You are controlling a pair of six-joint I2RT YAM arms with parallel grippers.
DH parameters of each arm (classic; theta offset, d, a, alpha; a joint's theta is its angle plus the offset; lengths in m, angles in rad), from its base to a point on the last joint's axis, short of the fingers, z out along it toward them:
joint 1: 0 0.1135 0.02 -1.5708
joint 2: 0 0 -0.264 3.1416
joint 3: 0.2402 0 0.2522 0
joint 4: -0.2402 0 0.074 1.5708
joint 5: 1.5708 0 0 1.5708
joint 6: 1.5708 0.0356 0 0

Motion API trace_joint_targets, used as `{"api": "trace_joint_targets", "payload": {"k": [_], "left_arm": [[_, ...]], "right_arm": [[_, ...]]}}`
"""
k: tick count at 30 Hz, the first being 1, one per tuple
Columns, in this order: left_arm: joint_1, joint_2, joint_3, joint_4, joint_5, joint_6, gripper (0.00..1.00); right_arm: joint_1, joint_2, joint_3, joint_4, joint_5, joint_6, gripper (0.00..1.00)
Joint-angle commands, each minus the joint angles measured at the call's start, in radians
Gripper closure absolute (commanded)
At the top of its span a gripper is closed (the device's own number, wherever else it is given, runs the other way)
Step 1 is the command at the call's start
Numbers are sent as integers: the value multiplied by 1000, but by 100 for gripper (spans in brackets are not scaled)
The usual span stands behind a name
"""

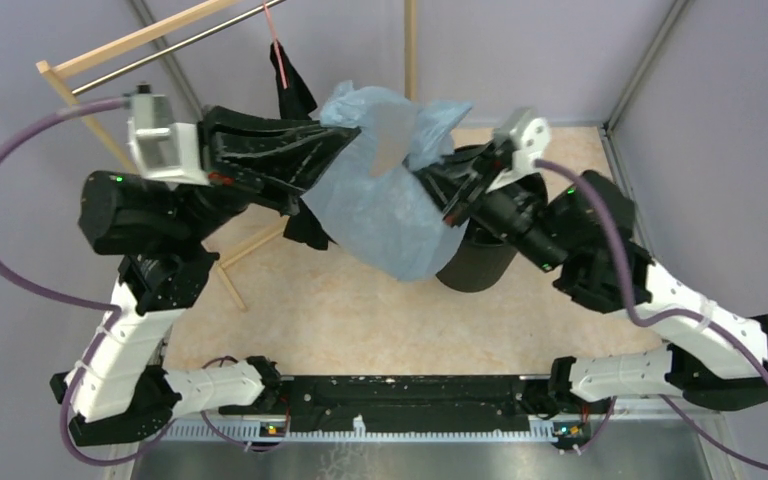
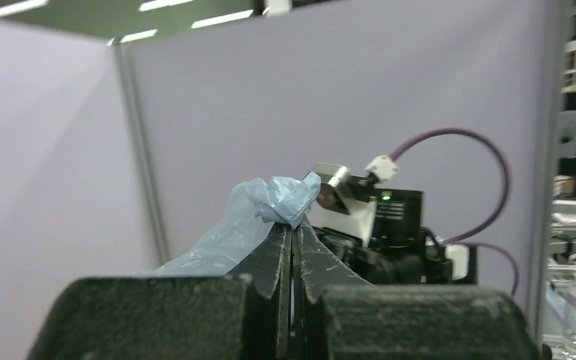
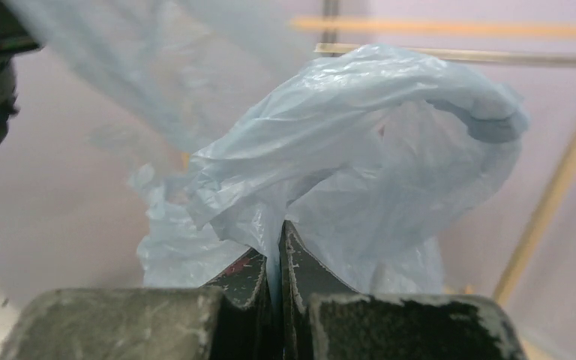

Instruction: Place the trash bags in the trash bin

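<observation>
The left gripper (image 1: pixel 348 136) pinches the bag (image 1: pixel 385 215) at its ten o'clock edge, and the right gripper (image 1: pixel 428 180) pinches it at two o'clock. The film looks light, limp and slippery, so bunched edges probably hold best.

Top camera: overhead, looking down. Wrist cameras: close, facing inward; all share trash bag (image 1: pixel 385 215).

Tabletop (image 1: pixel 360 310): pale beige, speckled surface. A black trash bin (image 1: pixel 475 268) stands on it right of centre, its top hidden from above. The foot slats of a wooden rack (image 1: pixel 231 287) rest at left, well apart from the bin.
</observation>
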Motion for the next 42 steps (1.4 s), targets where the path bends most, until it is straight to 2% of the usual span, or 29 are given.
{"api": "trace_joint_targets", "payload": {"k": [1, 5, 11, 21, 26, 30, 32, 35, 36, 42], "left_arm": [[-2, 91, 85, 219, 168, -84, 100], [-2, 175, 117, 290, 128, -108, 100], [-2, 293, 117, 346, 69, -155, 100], [-2, 468, 149, 471, 105, -306, 100], [-2, 545, 189, 440, 121, -365, 100], [-2, 536, 158, 371, 67, -354, 100], [-2, 513, 140, 321, 17, -324, 89], [-2, 489, 157, 204, -18, -242, 49], [-2, 479, 170, 151, -34, -220, 40], [0, 356, 162, -111, -215, -101, 3]], "right_arm": [[-22, -7, 148, 12, 124, -188, 100], [-55, -51, 127, 71, 200, -305, 100], [-196, -148, 24, 47, 251, -317, 100], [-210, -321, -175, 21, 434, -357, 100], [-210, -378, -255, 25, 499, -375, 100], [-210, -397, -273, -12, 492, -333, 100], [-210, -403, -275, -29, 490, -319, 100], [-210, -417, -274, -58, 475, -302, 100], [-210, -421, -274, -70, 472, -298, 100], [-210, -449, -278, -118, 532, -286, 100]]}}
